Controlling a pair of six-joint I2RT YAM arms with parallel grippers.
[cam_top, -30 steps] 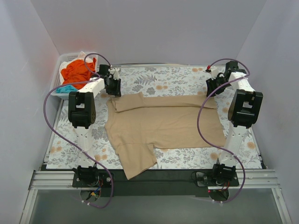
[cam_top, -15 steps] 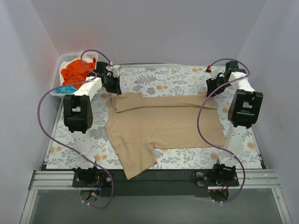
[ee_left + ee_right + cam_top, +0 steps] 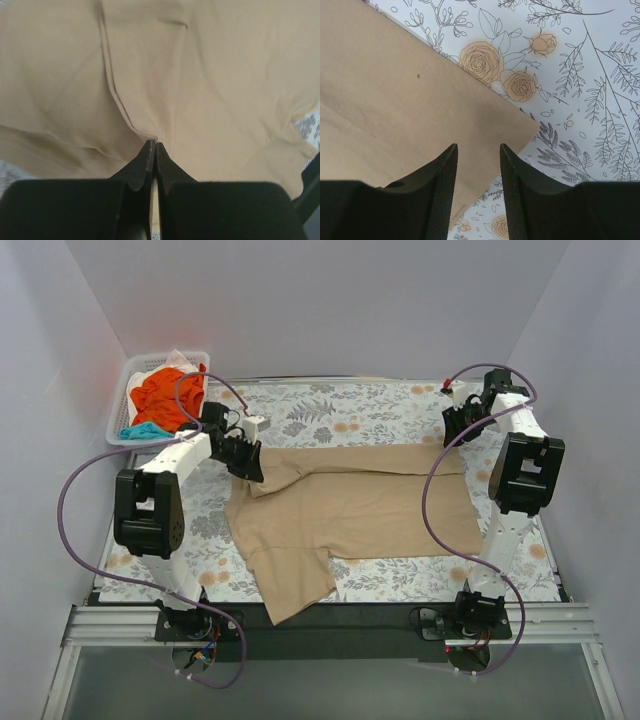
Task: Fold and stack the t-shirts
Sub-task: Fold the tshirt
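Observation:
A large tan t-shirt (image 3: 350, 505) lies spread on the floral table cover (image 3: 370, 410), one sleeve hanging toward the near edge. My left gripper (image 3: 250, 462) sits at the shirt's far left corner. In the left wrist view the left gripper (image 3: 153, 145) is shut, its tips pinching a seam fold of the tan t-shirt (image 3: 210, 90). My right gripper (image 3: 455, 430) hovers over the shirt's far right corner. In the right wrist view the right gripper (image 3: 477, 147) is open and empty above that corner of the tan t-shirt (image 3: 395, 100). An orange t-shirt (image 3: 160, 392) and a teal piece (image 3: 145, 429) lie in the basket.
The white lattice basket (image 3: 128, 375) stands at the far left corner, just beyond the left arm. White walls close in the table on three sides. The floral table cover (image 3: 580, 75) shows bare beyond the shirt's right corner.
My left gripper has moved from beside the basket toward the near side, lifting the shirt's far left corner, and the cloth there has shifted. The right arm has not moved.

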